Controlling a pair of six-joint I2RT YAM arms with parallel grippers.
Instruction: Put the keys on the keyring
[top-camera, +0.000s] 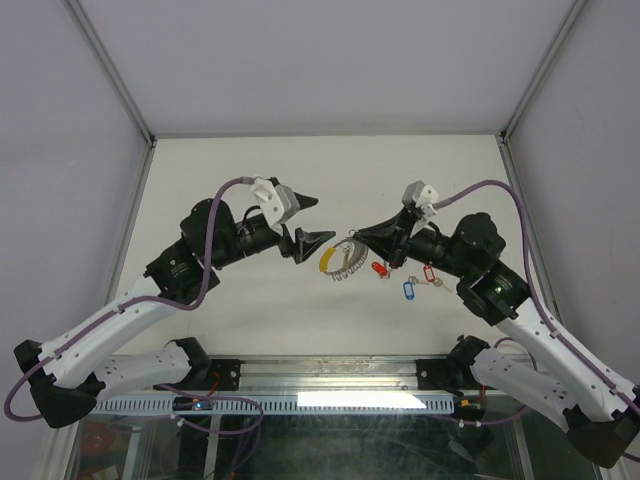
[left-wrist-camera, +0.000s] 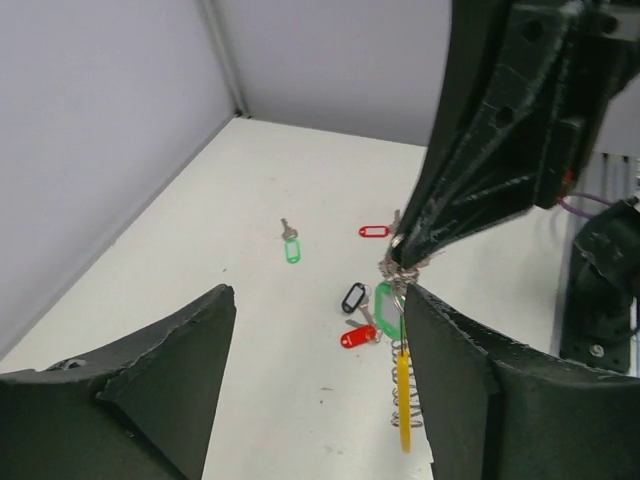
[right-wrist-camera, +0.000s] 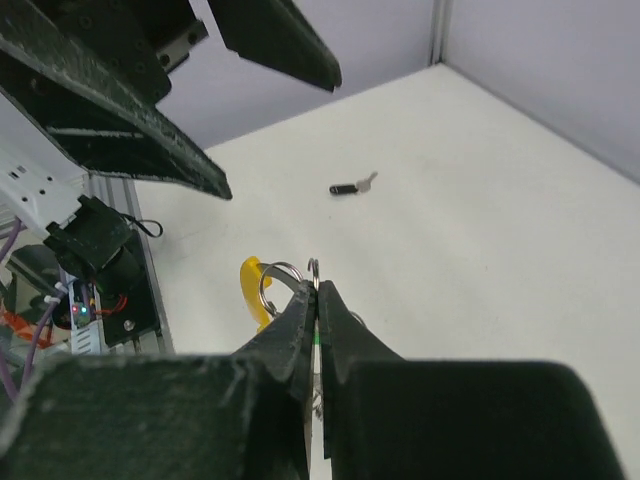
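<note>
My right gripper (top-camera: 352, 237) (right-wrist-camera: 317, 285) is shut on the top of the keyring (left-wrist-camera: 405, 395) (top-camera: 340, 258), a silvery coil with a yellow segment that hangs down from its tip. A green-tagged key (left-wrist-camera: 388, 305) hangs on the ring just under that tip. My left gripper (top-camera: 322, 218) (left-wrist-camera: 318, 300) is open and holds nothing. Its right finger (left-wrist-camera: 480, 380) stands close beside the hanging ring. Loose keys lie on the table: green tag (left-wrist-camera: 291, 245), red tag (left-wrist-camera: 373, 231), black tag (left-wrist-camera: 353, 297) and another red tag (left-wrist-camera: 357, 337). A blue tag (top-camera: 408, 290) lies near the right arm.
White table (top-camera: 250, 170) with grey walls on three sides and metal corner posts. Most of the loose keys lie under and beside the right arm, and one lies under the left arm. The arm bases and a cable rail (top-camera: 300, 402) run along the near edge.
</note>
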